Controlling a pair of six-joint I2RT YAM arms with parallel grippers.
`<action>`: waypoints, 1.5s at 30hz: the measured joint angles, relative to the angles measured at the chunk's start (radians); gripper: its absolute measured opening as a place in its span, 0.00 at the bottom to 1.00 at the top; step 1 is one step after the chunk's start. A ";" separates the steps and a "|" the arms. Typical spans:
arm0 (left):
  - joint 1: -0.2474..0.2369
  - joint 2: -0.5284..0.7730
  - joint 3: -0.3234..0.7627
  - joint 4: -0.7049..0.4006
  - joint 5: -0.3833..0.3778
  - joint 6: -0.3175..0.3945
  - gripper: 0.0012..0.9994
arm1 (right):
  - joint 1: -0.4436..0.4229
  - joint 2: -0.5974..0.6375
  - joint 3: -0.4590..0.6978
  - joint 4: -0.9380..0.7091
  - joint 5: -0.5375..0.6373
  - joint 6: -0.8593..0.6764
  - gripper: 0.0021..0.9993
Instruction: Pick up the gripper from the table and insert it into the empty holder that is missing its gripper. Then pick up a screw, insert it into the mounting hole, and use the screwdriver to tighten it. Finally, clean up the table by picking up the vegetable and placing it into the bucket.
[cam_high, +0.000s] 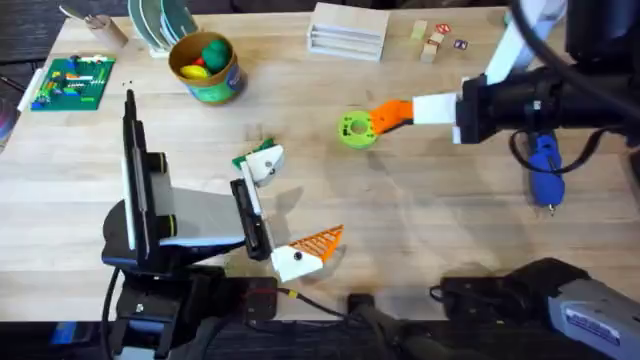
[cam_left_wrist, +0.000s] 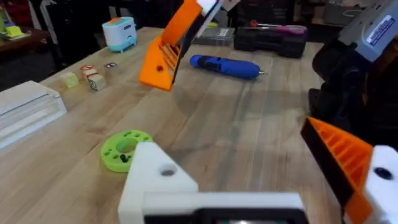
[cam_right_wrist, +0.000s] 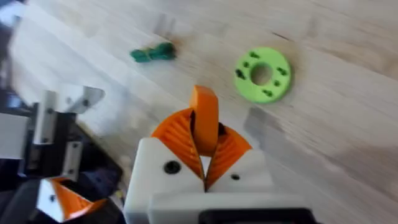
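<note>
The right gripper (cam_right_wrist: 204, 163) squeezes the orange gripper (cam_right_wrist: 205, 124) up above the table near the green disc (cam_right_wrist: 263, 73), while the left gripper (cam_high: 283, 210), with its empty holder (cam_high: 265, 165), is open.

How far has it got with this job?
Only the pick-up is finished yet. In hand: the right fingers pinch the orange gripper in the air. Left: fitting it into the bare white holder, driving a screw with the blue screwdriver, and dropping the vegetable in the bucket.

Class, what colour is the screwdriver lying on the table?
Bright blue; the screwdriver shows best in the left wrist view.
</note>
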 joint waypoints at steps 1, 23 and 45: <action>0.000 0.000 0.000 0.000 0.000 0.000 0.99 | 0.000 -0.005 -0.024 0.056 -0.055 0.037 0.01; 0.000 0.000 0.000 0.000 -0.001 -0.015 0.99 | 0.141 0.093 -0.315 0.645 -0.573 0.503 0.01; 0.008 0.000 -0.001 -0.006 -0.086 -0.111 0.99 | 0.239 0.322 -0.317 1.040 -0.589 0.720 0.01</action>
